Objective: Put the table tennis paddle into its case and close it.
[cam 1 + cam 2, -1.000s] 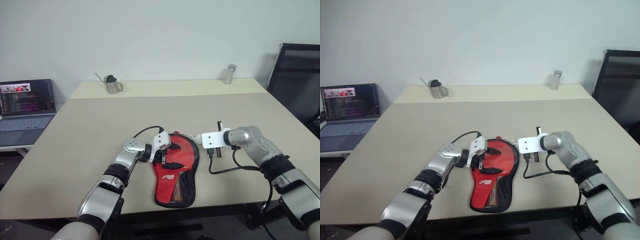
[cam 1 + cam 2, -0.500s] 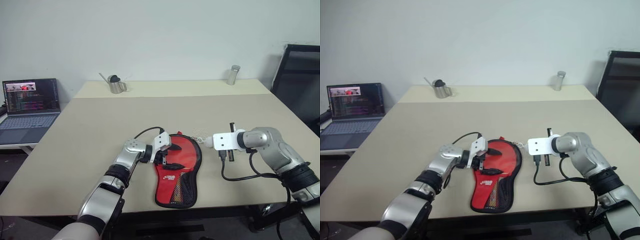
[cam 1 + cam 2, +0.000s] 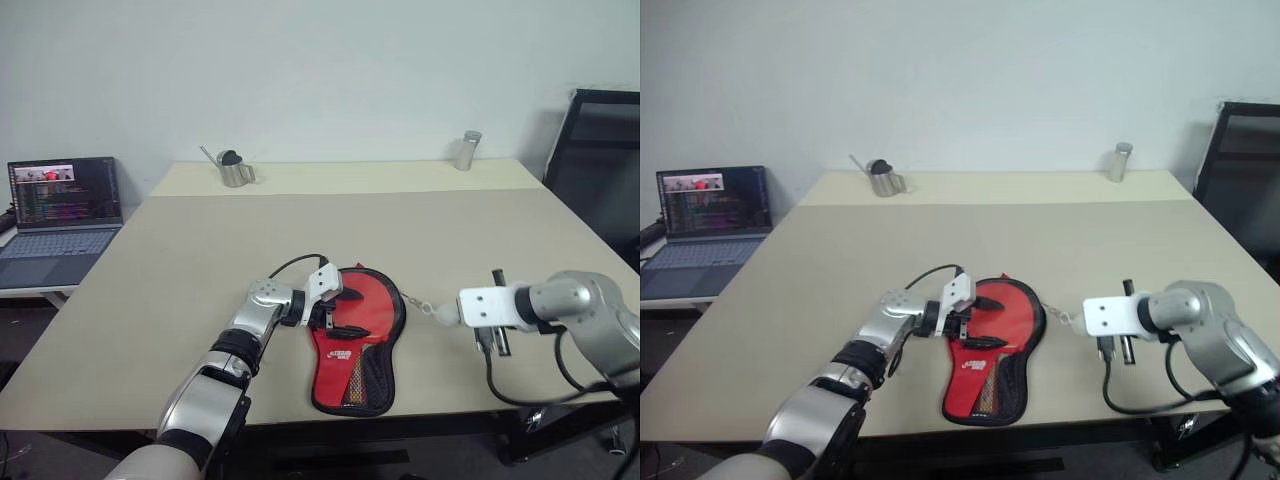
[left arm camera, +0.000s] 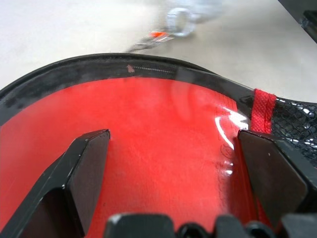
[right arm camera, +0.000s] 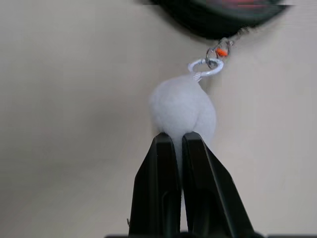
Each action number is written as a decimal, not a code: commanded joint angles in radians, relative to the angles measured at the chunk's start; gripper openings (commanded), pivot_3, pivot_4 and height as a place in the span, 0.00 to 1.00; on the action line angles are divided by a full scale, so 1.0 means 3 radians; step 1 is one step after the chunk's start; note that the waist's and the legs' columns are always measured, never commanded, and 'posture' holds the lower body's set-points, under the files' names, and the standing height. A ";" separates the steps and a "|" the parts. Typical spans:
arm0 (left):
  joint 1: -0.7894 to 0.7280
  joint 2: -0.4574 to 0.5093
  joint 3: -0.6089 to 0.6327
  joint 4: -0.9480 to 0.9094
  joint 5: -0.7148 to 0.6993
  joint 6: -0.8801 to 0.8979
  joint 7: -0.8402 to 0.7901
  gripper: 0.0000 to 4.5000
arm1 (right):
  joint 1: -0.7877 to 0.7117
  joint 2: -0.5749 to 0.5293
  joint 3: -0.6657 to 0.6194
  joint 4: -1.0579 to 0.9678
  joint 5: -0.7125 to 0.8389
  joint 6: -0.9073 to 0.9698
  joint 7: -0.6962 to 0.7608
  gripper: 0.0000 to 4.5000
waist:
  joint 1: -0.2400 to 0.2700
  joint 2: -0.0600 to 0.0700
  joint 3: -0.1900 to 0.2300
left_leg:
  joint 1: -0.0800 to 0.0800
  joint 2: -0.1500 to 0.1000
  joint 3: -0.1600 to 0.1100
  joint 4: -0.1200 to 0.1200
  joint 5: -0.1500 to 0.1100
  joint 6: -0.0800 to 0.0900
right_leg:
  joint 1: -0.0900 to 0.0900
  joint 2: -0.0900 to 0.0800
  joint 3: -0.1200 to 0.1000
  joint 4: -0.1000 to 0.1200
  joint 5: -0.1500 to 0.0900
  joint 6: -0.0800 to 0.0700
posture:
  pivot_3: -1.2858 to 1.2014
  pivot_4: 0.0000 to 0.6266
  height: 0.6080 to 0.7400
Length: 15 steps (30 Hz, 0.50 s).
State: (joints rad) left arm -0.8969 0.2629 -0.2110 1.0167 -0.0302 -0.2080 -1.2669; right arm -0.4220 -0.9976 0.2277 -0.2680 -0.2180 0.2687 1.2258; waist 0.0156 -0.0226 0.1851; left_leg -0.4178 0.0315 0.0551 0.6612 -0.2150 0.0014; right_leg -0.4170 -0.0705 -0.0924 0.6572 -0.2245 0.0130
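On the table (image 3: 200, 260) | left gripper (image 3: 330, 312) spread over case (image 3: 355, 345) | right gripper (image 5: 179, 148) pinching pompom (image 5: 184, 109)

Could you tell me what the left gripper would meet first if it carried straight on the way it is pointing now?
Most likely the case: the left gripper has open jaws either side of its red front, right beneath the fingertips, though how near they are is unclear.

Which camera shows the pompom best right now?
Right wrist view: the white pompom sits pinched in the right gripper, its ring visible. Head views show it as a small white dot beside the case.
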 commanded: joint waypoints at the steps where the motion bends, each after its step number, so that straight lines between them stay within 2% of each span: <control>1: 0.0096 0.0005 -0.0081 0.0218 0.0187 0.0045 0.0098 1.00 | 0.0185 -0.0179 -0.0220 -0.0451 0.0224 0.0251 0.0175 0.01 | 0.0006 0.0001 0.0000 | 0.0001 0.0000 -0.0001 0.0000 0.0000 0.0000 | 0.0001 0.0000 0.0000 0.0000 0.0000 0.0000 | 0.52 0.24 1.00; 15: -0.0008 -0.0082 -0.0062 0.0358 0.0215 -0.0037 0.0184 1.00 | 0.1193 -0.0614 -0.0507 -0.1746 0.0897 0.0980 0.0336 0.01 | 0.0039 0.0005 -0.0004 | 0.0001 -0.0002 -0.0023 -0.0002 -0.0007 0.0004 | 0.0029 -0.0008 -0.0017 -0.0042 -0.0008 -0.0014 | 0.52 0.24 1.00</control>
State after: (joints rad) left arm -0.9224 0.2283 -0.2104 1.0688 -0.0235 -0.2281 -1.2556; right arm -0.0862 -1.1574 0.0888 -0.7306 0.0070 0.5472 1.2979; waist 0.0275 -0.0212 0.1838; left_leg -0.4179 0.0305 0.0477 0.6604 -0.2173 0.0030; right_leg -0.4082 -0.0732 -0.0975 0.6440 -0.2270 0.0089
